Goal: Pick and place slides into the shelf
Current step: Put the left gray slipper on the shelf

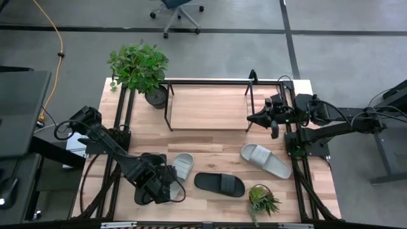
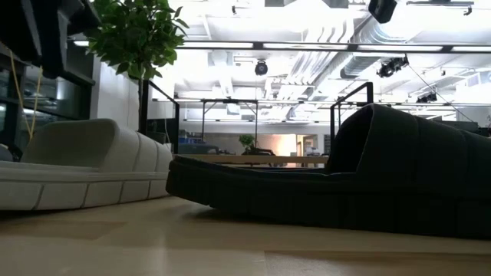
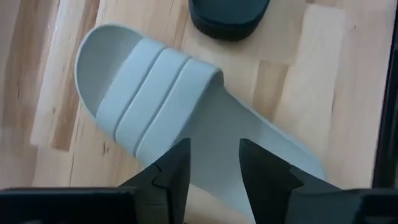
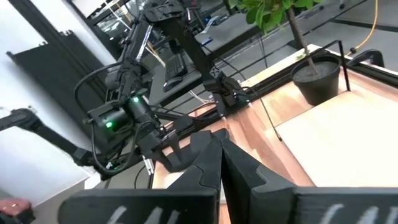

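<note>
A light grey slide (image 1: 181,166) lies sole-down on the table at the near left, and fills the left wrist view (image 3: 168,106). My left gripper (image 3: 214,171) stands open over its footbed, behind the wide strap (image 3: 149,99). A black slide (image 1: 219,184) lies to its right, and a second grey slide (image 1: 266,160) farther right. The shelf (image 1: 210,108) stands at the far middle with a bare wood board. My right gripper (image 4: 217,163) is shut on nothing, hovering by the shelf's right end (image 1: 261,119). My left gripper points steeply down at the grey slide's footbed (image 3: 217,134), just behind the strap, with one finger (image 3: 177,168) toward each long side. The fingertips do not touch the footbed. The slide lies flat on the table.
A large potted plant (image 1: 140,67) stands at the shelf's far left corner. A small plant (image 1: 262,200) sits near the front edge, right of the black slide. Black frame rails (image 1: 121,127) run along both table sides. Bare wood lies between the slides and the shelf.
</note>
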